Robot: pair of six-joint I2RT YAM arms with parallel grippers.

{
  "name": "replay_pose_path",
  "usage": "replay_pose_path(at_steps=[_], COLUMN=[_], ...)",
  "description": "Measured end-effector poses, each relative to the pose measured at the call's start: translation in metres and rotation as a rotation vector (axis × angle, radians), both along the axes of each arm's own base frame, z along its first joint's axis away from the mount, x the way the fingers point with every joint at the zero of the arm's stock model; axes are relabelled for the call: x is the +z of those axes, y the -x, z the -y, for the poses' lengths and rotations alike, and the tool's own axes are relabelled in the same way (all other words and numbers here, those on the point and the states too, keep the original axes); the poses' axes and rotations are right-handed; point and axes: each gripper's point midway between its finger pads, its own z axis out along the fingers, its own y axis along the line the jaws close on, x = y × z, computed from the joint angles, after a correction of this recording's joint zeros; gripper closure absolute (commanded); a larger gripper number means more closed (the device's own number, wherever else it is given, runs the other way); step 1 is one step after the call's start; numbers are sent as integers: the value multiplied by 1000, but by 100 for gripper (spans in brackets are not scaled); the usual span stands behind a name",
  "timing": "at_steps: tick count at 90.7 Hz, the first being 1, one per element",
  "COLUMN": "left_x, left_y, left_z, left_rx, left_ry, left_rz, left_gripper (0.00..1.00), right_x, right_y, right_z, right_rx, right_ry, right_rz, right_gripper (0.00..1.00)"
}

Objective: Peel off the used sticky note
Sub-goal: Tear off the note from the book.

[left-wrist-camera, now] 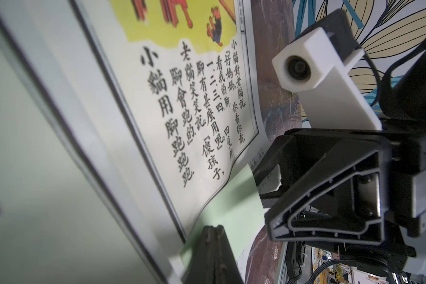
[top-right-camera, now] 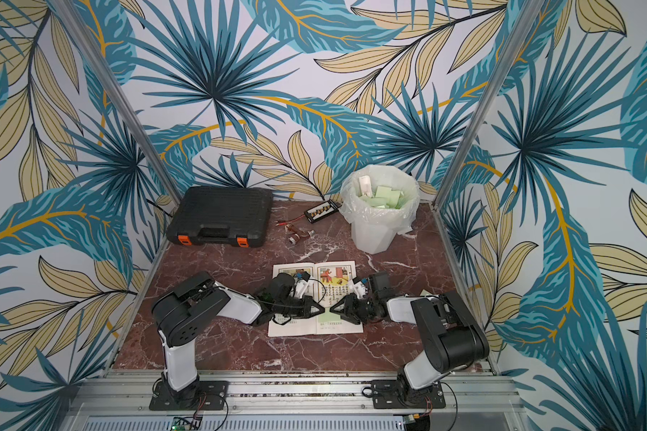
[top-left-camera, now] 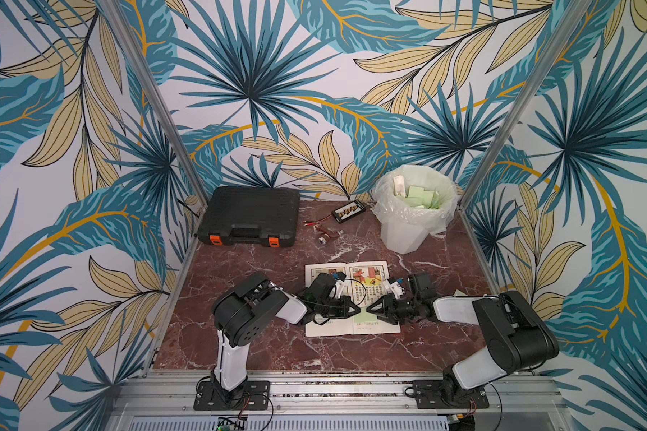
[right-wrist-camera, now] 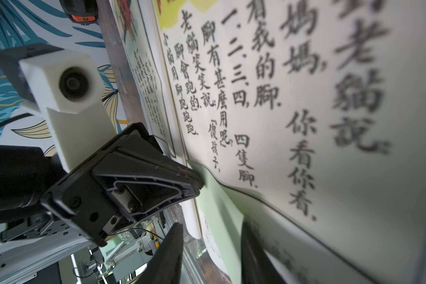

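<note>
On the book [top-left-camera: 322, 270], the left claw [left-wrist-camera: 214, 230], tips together, seemingly touches the green sticky note [right-wrist-camera: 214, 196]; the right claw [right-wrist-camera: 212, 225] stands apart nearby.

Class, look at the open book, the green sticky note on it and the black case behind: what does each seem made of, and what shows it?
Open book: matte printed paper, with thin, slightly curved pages.
Sticky note: thin pale green paper, matte, bent and partly lifted off the page.
Black case: probably moulded plastic, with a dull ribbed lid and orange latches.
</note>
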Motion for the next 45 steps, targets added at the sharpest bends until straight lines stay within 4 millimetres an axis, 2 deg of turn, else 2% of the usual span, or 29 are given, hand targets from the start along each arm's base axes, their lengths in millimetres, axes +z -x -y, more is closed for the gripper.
replay_pose_path(at_steps=[16,24,30,45], left_x=[-1,3,7,8], left_y=[1,1,0,-2], left_z=[0,3,4,7], left_rx=[-11,-21,-27,-24], left_ry=[0,14,20,9], left_rz=[4,13,22,28], left_gripper=[81,65,62,62], right_x=[-6,-10,-10,1], right_y=[-2,-1,-2,-2], right_z=[1,4,5,8], right_rx=[-35,-60,-68,-87], right_ry=[-4,13,24,63], right_rz=[6,-14,-8,29], right_gripper=[89,100,100,100])
